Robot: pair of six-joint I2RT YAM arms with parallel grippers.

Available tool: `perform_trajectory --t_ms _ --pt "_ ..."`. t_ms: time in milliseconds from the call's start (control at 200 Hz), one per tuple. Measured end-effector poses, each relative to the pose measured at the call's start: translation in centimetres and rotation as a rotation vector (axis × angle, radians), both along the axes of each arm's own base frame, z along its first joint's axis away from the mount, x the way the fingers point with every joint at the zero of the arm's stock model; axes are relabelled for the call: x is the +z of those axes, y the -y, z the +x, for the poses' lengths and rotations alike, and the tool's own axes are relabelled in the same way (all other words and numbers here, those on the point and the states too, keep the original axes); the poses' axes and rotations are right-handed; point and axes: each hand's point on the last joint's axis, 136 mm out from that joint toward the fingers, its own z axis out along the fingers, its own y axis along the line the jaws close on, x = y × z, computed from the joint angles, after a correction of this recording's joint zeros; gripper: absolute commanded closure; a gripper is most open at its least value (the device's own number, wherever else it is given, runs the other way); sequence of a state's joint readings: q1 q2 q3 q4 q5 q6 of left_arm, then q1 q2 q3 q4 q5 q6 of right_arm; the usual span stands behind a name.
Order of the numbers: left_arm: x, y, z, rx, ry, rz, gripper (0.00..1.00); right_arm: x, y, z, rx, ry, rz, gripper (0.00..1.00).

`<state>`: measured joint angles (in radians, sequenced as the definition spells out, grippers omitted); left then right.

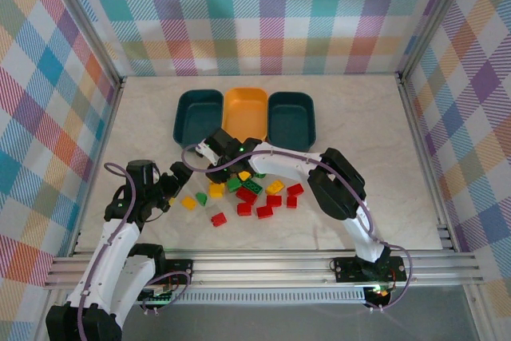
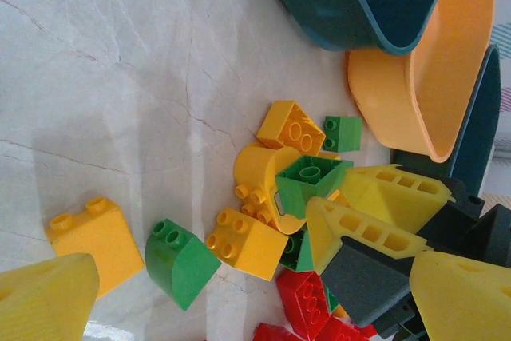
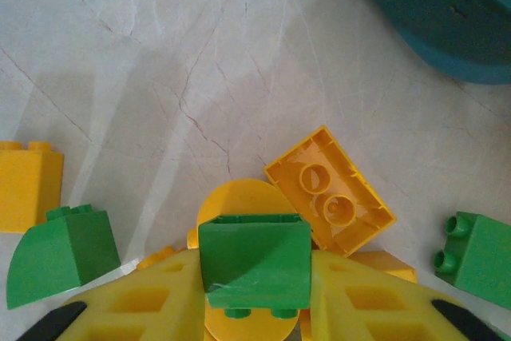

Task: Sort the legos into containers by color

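Legos [image 1: 247, 193] lie in a loose cluster on the desk [image 1: 359, 117], near the arms and in front of 3 bins. At the cluster's left edge the left end effector [image 1: 169, 191] hangs with its fingers spread wide and nothing between them. Just beyond it sit a yellow brick [image 2: 88, 237] and a sloped green brick [image 2: 180, 261], close together but apart.

Further right, the right end effector [image 3: 255, 277] is clamped on a green brick [image 3: 255, 257], with 1 yellow finger pressed to each side. Whether that brick rests on the desk or is clear of it cannot be told. It is crowded. A rounded yellow piece [image 3: 239, 197] lies directly behind and under it, an upturned yellow brick [image 3: 329, 197] lies just beside it on the right, and another green brick [image 3: 479, 257] stands a little further right. Red bricks [image 1: 274, 201] fill the cluster's right part.

Behind the cluster, side by side, stand a dark teal bin [image 1: 198, 113], an orange-yellow bin [image 1: 245, 105] and a second dark teal bin [image 1: 291, 117].
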<state>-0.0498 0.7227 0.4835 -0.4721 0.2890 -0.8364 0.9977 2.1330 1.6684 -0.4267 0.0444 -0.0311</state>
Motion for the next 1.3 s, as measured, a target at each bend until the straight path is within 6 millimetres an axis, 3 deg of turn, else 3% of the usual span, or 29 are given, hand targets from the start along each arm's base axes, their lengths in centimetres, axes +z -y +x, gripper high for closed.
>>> perform_trajectory --t_ms 240,575,715,820,950,1065,1185,1300 --pt "0.0 0.1 0.0 -0.008 0.002 0.001 0.00 0.1 0.0 0.2 -0.007 0.021 0.017 0.69" --pt "0.1 0.1 0.0 -0.012 0.006 0.002 0.00 0.9 1.4 0.3 -0.041 0.049 0.022 0.71" --pt "0.2 0.1 0.0 -0.014 0.007 0.000 0.00 2.5 2.4 1.0 -0.073 0.068 0.049 0.71" --pt "0.2 0.3 0.2 -0.021 0.007 -0.008 0.00 4.9 3.8 2.9 -0.121 0.093 0.092 0.72" --pt "0.0 0.9 0.6 -0.033 -0.010 -0.047 0.00 7.9 7.5 6.6 -0.236 0.120 0.150 0.73" --pt "0.1 1.7 1.4 -0.048 -0.006 -0.092 0.00 9.6 12.1 10.6 -0.369 0.130 0.189 0.73" --pt "0.2 3.1 2.5 -0.086 0.010 -0.122 0.00 9.6 17.1 14.0 -0.503 0.127 0.193 0.73" --pt "0.0 6.3 3.1 -0.197 -0.024 -0.129 0.00 8.5 21.3 15.9 -0.608 0.099 0.184 0.73"
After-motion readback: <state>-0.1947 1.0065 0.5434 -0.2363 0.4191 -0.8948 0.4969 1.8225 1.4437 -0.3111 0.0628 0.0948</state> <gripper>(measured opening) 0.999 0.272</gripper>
